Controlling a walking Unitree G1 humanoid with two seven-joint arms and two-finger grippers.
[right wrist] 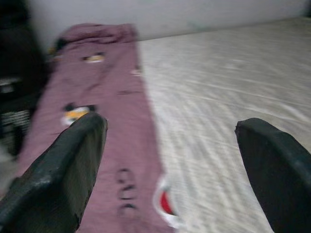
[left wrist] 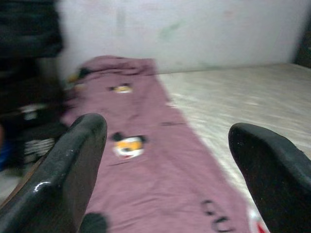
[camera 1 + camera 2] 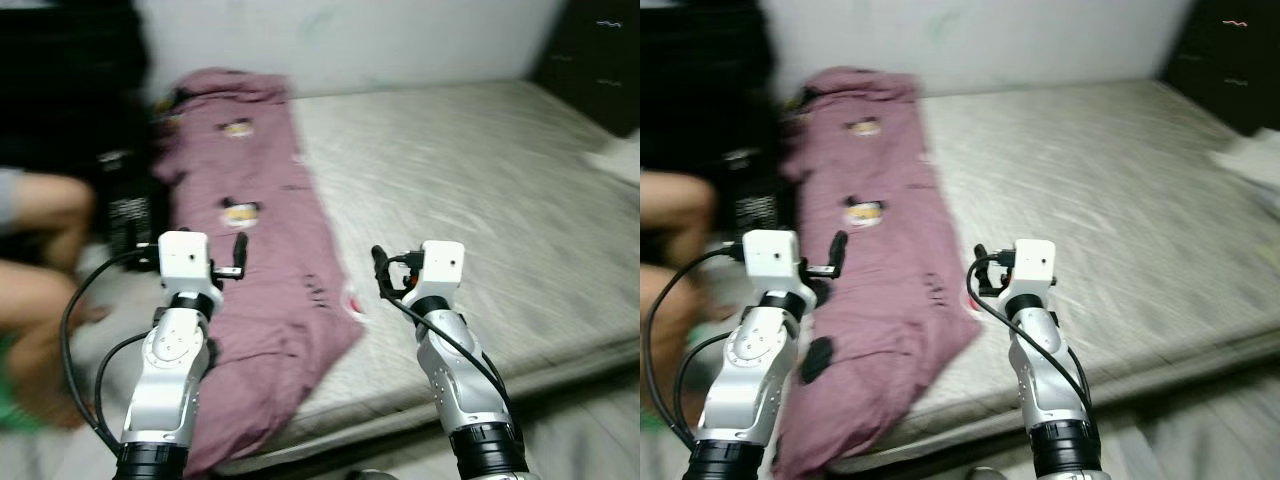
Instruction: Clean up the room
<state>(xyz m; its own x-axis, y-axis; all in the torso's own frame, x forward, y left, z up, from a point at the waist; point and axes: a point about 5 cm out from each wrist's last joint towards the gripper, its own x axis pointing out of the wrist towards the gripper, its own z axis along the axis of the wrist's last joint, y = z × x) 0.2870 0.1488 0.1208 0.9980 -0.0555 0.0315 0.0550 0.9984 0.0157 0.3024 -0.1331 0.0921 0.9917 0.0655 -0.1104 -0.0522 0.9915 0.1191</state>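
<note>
Our left gripper (image 3: 236, 256) sits nearest the purple blanket (image 3: 255, 260), long axis running straight ahead; right gripper (image 3: 385, 270) beside its edge. Both spread wide, empty.

One mauve blanket (image 3: 255, 250) lies along one bare mattress (image 3: 480, 210), before two raised grippers, left (image 3: 240, 255) and right (image 3: 380, 268).

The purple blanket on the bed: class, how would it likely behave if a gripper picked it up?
The blanket is probably floppy: it lies in soft folds and droops over the mattress edge. Lifted at one point, it would likely sag and trail, being long. It looks thin, so probably light.
</note>
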